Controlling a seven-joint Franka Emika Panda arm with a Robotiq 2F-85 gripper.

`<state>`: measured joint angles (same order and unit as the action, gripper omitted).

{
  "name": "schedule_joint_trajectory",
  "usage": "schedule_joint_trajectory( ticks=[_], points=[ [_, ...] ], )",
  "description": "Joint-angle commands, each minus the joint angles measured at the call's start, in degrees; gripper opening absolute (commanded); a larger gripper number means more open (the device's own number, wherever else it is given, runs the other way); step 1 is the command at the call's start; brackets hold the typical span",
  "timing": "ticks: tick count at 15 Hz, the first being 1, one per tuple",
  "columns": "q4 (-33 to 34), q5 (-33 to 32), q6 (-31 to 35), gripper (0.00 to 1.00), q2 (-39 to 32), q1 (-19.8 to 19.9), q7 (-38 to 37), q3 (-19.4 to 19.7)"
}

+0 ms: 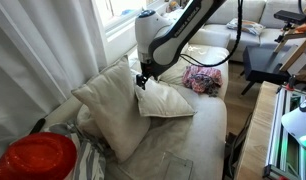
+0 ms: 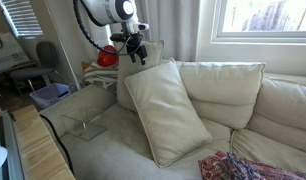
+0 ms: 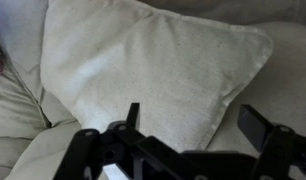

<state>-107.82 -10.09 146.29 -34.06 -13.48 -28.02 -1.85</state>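
Note:
A cream square pillow [image 2: 168, 110] leans upright on a cream couch [image 2: 253, 110]. It fills the wrist view [image 3: 143, 60], with one corner at the upper right. In an exterior view it lies tilted [image 1: 165, 100] next to a larger cream pillow [image 1: 105, 110]. My gripper [image 3: 196, 125] is open and empty, its two dark fingers spread wide over the pillow's lower edge. In both exterior views the gripper [image 1: 143, 78] [image 2: 133, 50] hovers by the pillow's top corner. I cannot tell whether it touches the fabric.
A colourful patterned cloth [image 1: 203, 78] [image 2: 238, 165] lies on the couch seat. A red round object [image 1: 38, 155] [image 2: 108, 58] sits at the couch end. A clear plastic stand [image 2: 88, 125] rests on the seat. A window [image 2: 263, 20] and curtains are behind.

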Motion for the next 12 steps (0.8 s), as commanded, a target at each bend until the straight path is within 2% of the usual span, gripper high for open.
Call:
schedule_joint_trajectory(
  ticks=[1,3,5,10,12],
  points=[
    [5.98,1.93,5.22,1.00,-8.50,-4.84,-7.52,4.45],
    [8.50,2.71,7.63,1.00,-12.10,-6.81,-12.08,6.40],
    [11.13,3.41,6.86,1.00,-14.82,-8.46,-15.66,8.07],
    [16.33,5.26,6.21,1.00,-19.53,-8.95,-18.50,7.46],
    [17.89,4.27,5.39,1.00,-21.18,-10.12,-19.24,8.60]
  ],
)
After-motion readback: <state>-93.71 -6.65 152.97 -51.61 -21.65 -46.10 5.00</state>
